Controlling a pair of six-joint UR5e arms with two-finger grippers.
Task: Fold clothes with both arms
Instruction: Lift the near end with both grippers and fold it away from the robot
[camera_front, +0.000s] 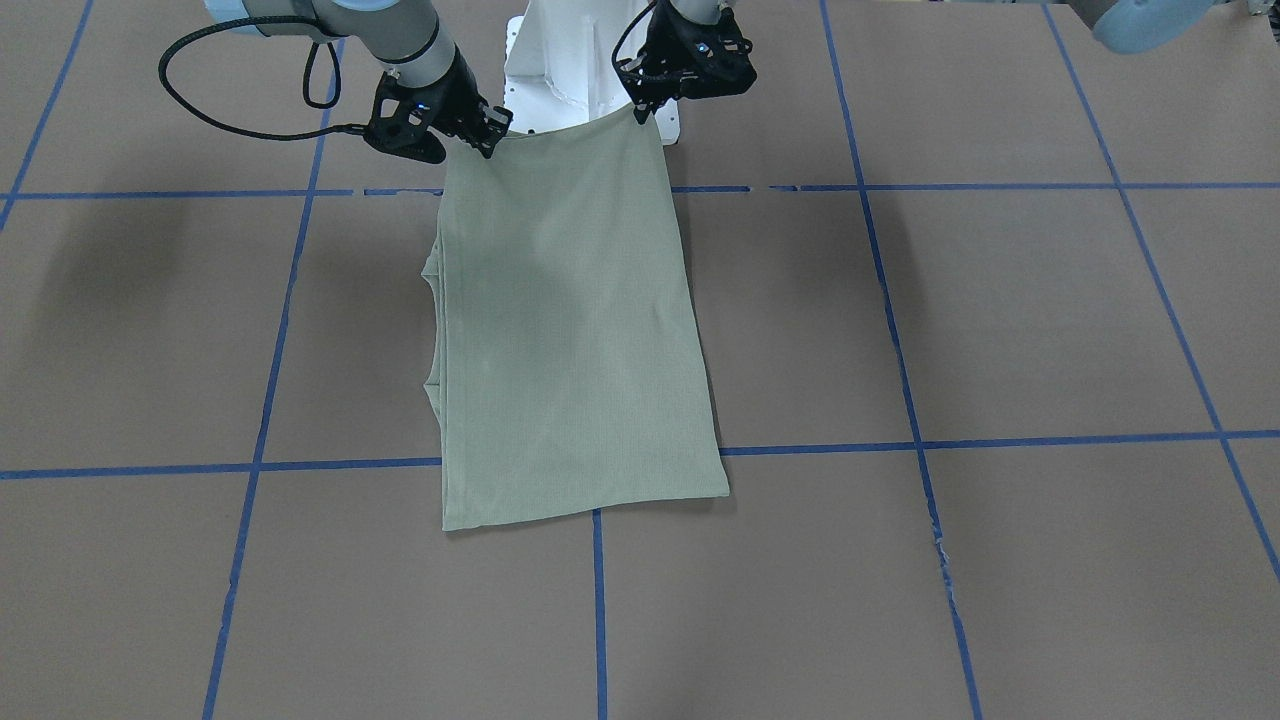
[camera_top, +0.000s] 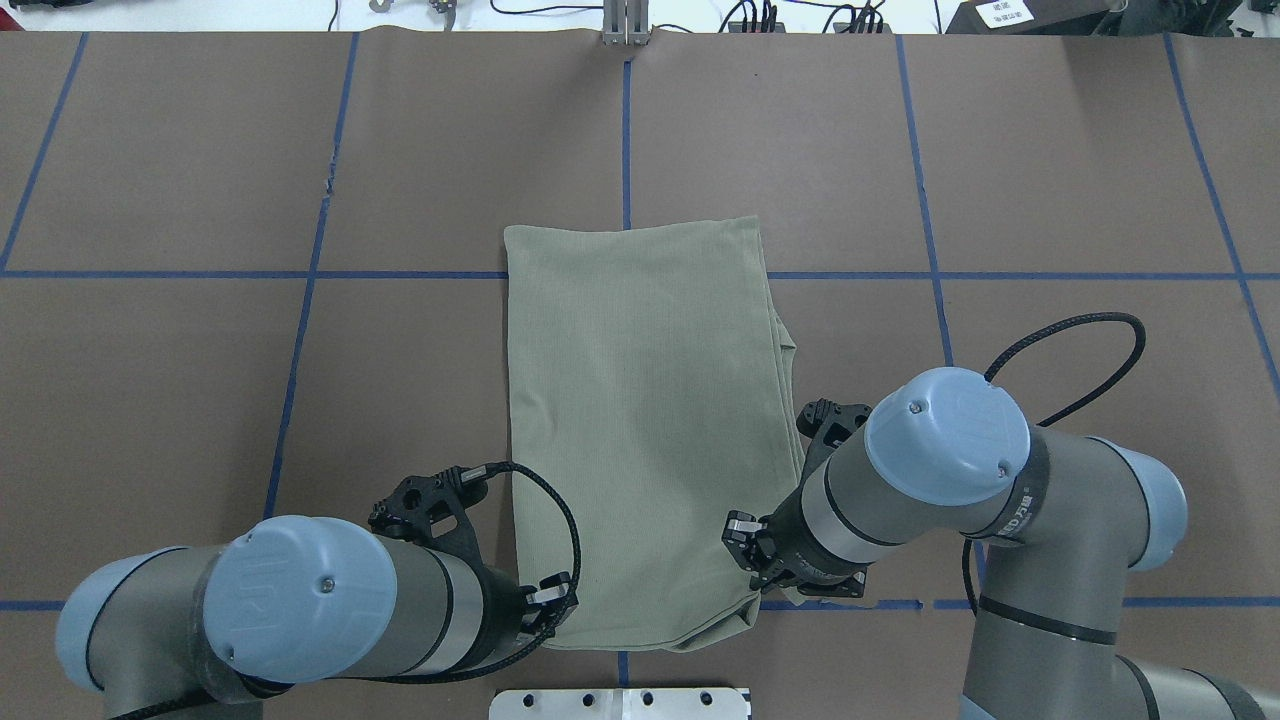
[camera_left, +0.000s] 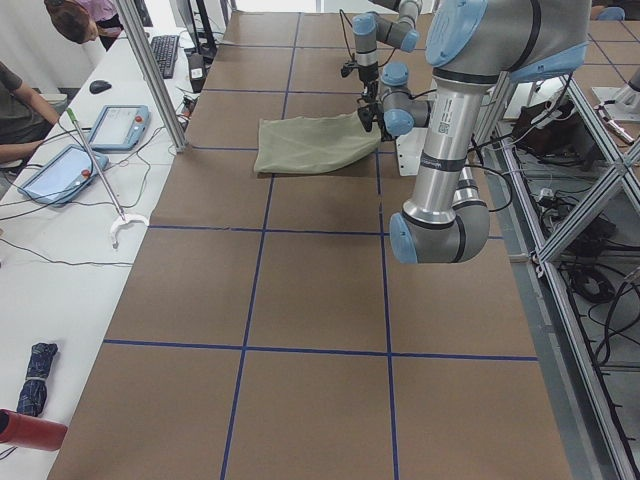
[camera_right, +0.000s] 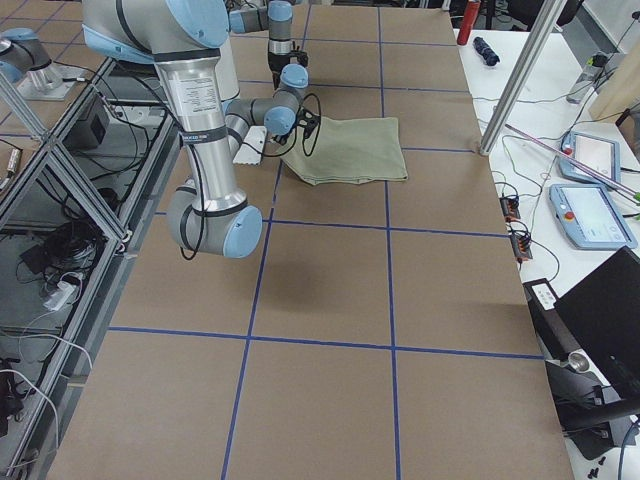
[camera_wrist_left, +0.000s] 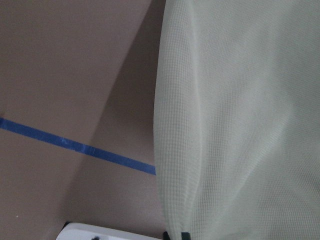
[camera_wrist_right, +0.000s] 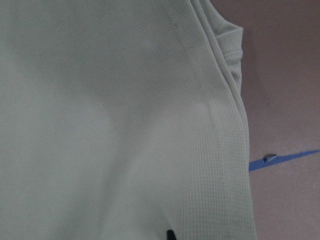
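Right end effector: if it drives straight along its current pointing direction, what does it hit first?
The shirt: the right end effector is pinching its near corner, and cloth fills the wrist view. Past that, probably the table, though depth is unclear.

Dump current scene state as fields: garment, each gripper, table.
garment: green knit shirt, folded into a long narrow rectangle, folded layers showing along the long edge on the robot's right
left gripper: jaws closed on one robot-side corner of the shirt
right gripper: jaws closed on the other robot-side corner
near edge: raised off the table, stretched between the two grippers
far edge: lying flat on the table
surface: brown, marked with a blue tape grid
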